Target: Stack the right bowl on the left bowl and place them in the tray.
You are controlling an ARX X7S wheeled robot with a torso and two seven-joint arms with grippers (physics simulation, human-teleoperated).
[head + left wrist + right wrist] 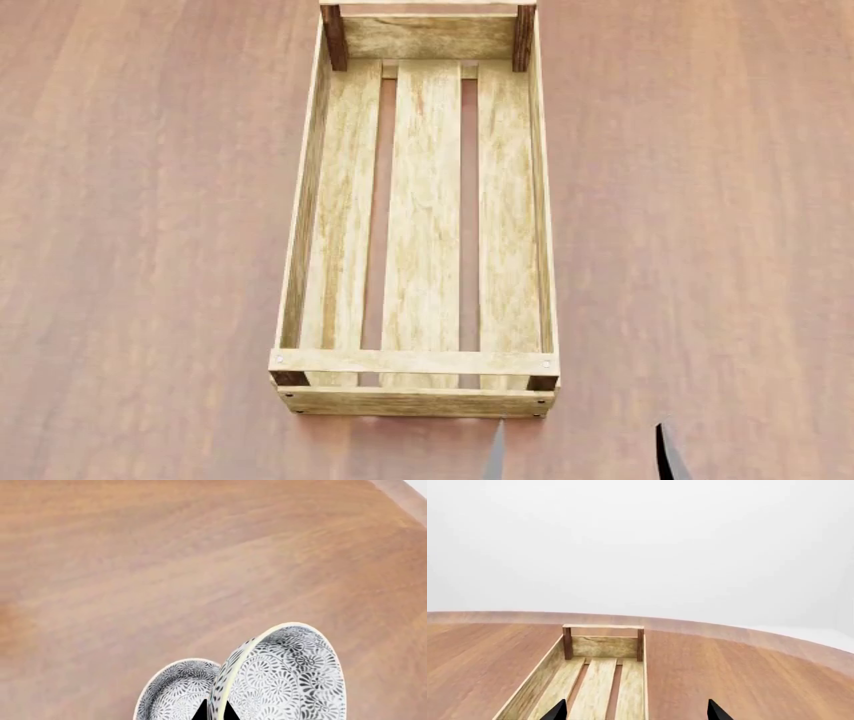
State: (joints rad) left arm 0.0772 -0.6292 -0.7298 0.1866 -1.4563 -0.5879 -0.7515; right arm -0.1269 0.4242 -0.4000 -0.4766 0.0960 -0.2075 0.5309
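In the left wrist view my left gripper (215,713) is shut on the cream rim of a grey floral-patterned bowl (283,675), which is tilted on edge. A second bowl with the same pattern (175,692) shows beside it, lower; I cannot tell whether they touch. Neither bowl nor the left gripper shows in the head view. The light-wood tray (414,362) lies lengthwise in the middle of the table and holds nothing. My right gripper (579,458) is open and empty just short of the tray's near right corner. In the right wrist view the gripper (636,712) faces along the tray (604,646).
The brown wooden table (147,250) stretches to both sides of the tray. Its rounded far edge (747,631) shows beyond the tray, and an edge (408,495) also shows at a corner of the left wrist view.
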